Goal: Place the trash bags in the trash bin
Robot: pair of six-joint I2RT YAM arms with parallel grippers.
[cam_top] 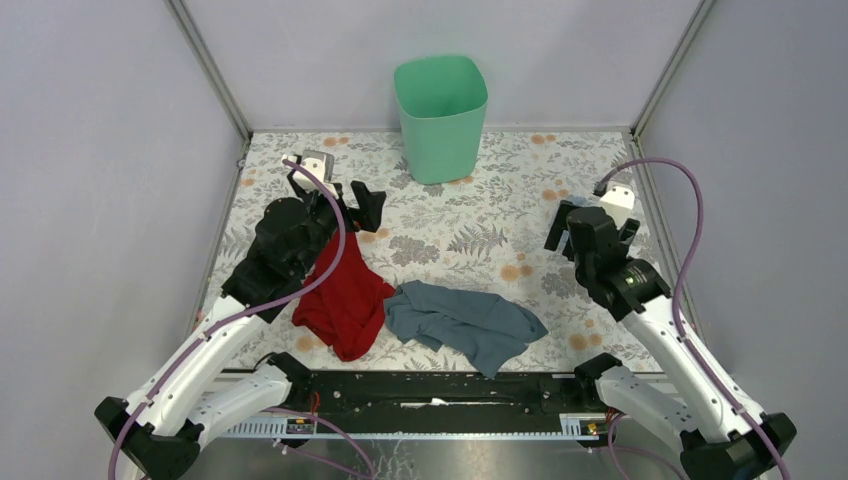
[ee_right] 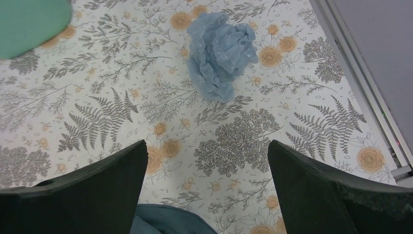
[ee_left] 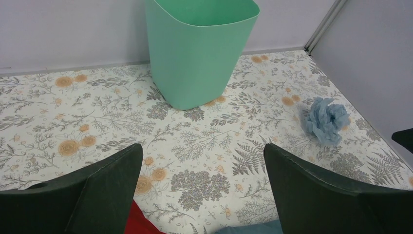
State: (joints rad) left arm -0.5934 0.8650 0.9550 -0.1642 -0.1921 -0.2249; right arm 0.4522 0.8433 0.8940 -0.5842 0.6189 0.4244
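trash bag [ee_right: 220, 46] crumpled, bin [cam_top: 441, 115] upright, well apart

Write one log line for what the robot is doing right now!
left gripper: open, empty | right gripper: open, empty | trash bag: crumpled on table, untouched | trash bin: upright

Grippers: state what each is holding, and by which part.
Nothing is held. The left gripper and right gripper stand open and empty; the trash bag lies crumpled on the table, clear of both.
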